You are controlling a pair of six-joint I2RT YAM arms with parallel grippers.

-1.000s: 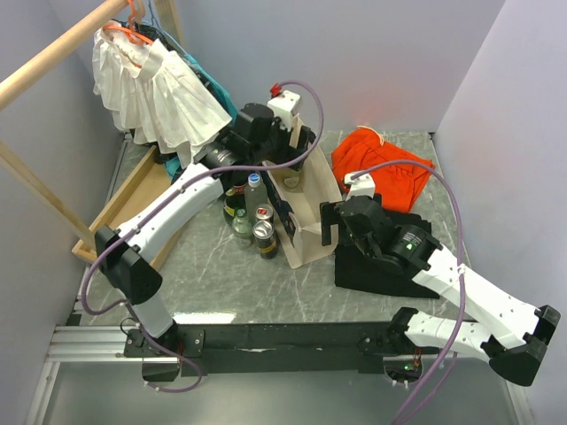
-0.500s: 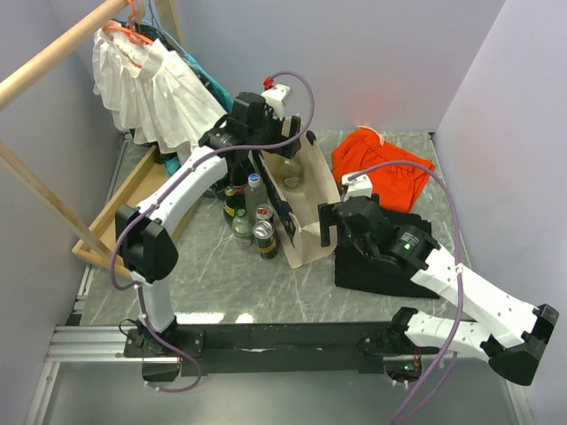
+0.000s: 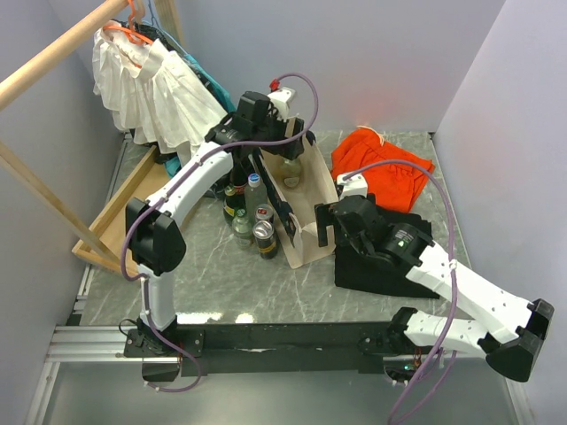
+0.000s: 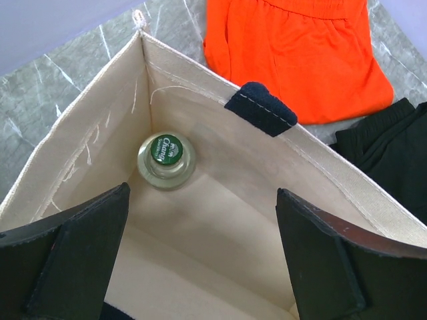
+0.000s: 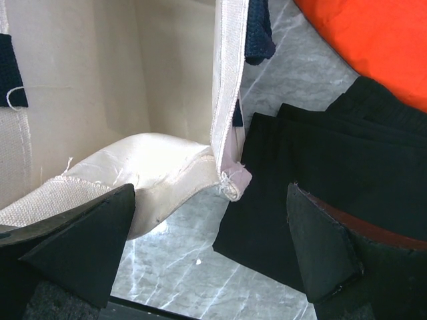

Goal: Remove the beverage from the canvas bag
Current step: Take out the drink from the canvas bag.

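**Left wrist view: open jaws hang over a lone bottle at the bottom of the tote**

The marble table [image 3: 221, 283] carries everything, and the largest thing on it is the canvas bag [image 3: 306, 221], a boxy beige tote standing upright with its mouth spread wide. It stands between a group of bottles and cans [image 3: 252, 221] on its left and a folded black cloth [image 3: 381, 266] on its right, with an orange cloth [image 3: 381, 164] behind.

The left gripper [image 4: 201, 197] hangs over the mouth and looks inside at a slant. Its jaws are spread about as wide as they go and hold nothing. This looks like a line-up for a descent.

The right gripper [image 5: 210, 193] sits at rim height at the bag's near right corner. It is wide open too, and the stitched edge of the wall hangs between its fingers without being pinched. My guess is that it waits there to steady the tote.

The beverage is a bottle [image 4: 165, 160] standing upright on the bag's floor in the far corner, close against the walls and just below a dark strap handle [image 4: 260, 108]. It is clear glass or plastic, and from above little shows beyond rounded shoulders and a green cap with white print.
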